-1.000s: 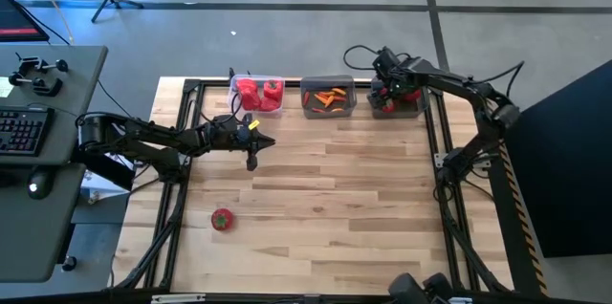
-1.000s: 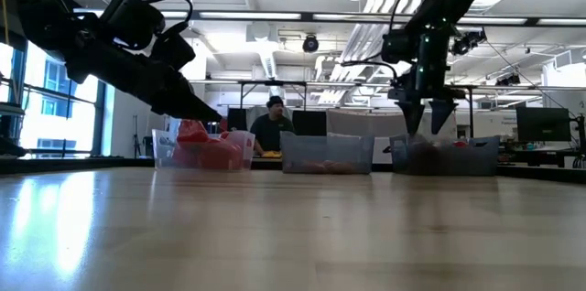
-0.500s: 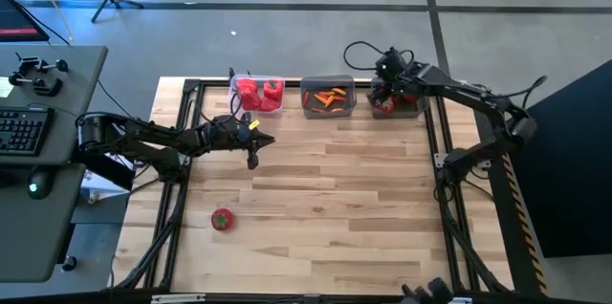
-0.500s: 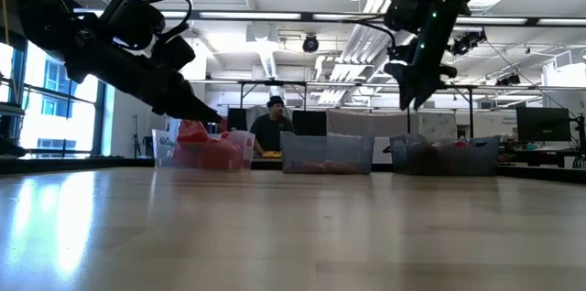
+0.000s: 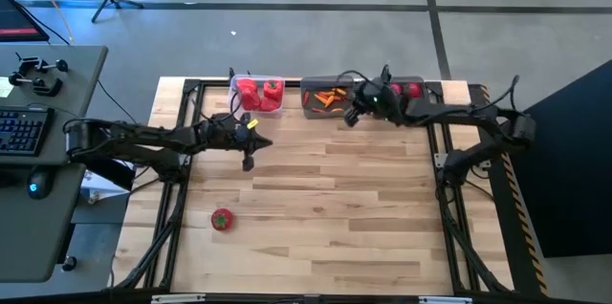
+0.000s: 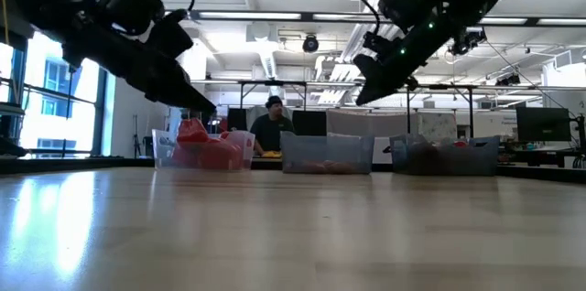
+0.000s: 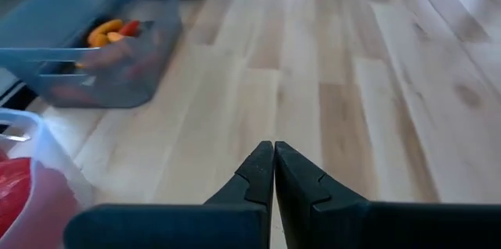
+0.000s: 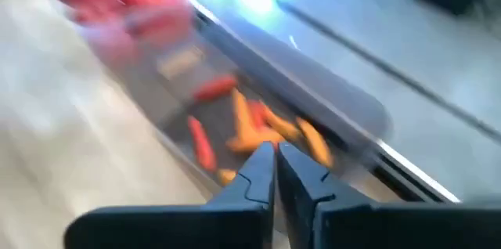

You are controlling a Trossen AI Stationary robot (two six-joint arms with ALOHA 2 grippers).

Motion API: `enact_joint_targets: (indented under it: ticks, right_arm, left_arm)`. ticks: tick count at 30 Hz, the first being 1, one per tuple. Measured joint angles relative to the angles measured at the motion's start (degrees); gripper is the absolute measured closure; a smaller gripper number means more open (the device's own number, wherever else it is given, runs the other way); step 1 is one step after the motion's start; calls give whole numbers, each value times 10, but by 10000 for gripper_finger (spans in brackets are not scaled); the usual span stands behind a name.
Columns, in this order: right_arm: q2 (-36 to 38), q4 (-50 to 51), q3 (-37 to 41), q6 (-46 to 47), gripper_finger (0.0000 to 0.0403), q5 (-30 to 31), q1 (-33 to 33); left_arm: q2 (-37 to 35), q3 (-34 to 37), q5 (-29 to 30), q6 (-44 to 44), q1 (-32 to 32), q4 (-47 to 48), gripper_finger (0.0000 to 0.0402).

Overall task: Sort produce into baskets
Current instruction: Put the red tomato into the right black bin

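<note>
Along the far edge of the wooden table (image 5: 325,208), three baskets in a row: a clear basket (image 5: 258,96) at the left holding lumpy red peppers (image 5: 251,91); a grey middle basket (image 5: 328,97) holding thin orange and red carrot or chilli pieces (image 5: 326,99); a dark basket (image 5: 406,90) at the right with red produce inside, partly covered by the right arm in the high view. One round red tomato (image 5: 222,218) with a green top lies alone on the table's near left part, well apart from the baskets and from both arms. Left gripper (image 5: 250,161): reaching in from the table's left side, raised above the boards just in front of the clear basket, jaws pressed together with nothing between them; its wrist view shows the two dark fingertips (image 7: 274,155) meeting over bare planks, with the grey basket and the clear basket's rim off to one side. Right gripper (image 5: 350,118): stretched leftward from the right side, hanging above the near right corner of the middle basket, jaws likewise closed and empty; its wrist view, blurred, looks down on the orange pieces and, farther off, the red peppers. In the low view both arms hang clear of the tabletop, and a seated person (image 6: 272,124) shows in the room behind the baskets.
</note>
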State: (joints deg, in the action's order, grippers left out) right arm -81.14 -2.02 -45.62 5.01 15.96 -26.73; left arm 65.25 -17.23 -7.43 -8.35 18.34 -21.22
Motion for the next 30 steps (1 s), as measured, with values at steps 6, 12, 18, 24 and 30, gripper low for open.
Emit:
enact_joint_targets:
  ticks: [6,12,18,24,30]
  right_arm:
    - [0,-199,81,-8,397,-14,56]
    - [0,-239,111,-10,401,-14,88]
    - [0,-244,113,-10,401,-12,89]
    - [0,-257,113,-25,401,-13,88]
    - [0,-256,113,-27,401,-13,87]
  left_arm:
    - [-43,-78,0,-32,-68,200,401]
    - [-48,-192,23,12,-183,453,401]
    - [-48,-267,42,139,-298,633,372]
    - [-26,-318,38,307,-400,760,301]
    - [43,-348,35,409,-473,815,213]
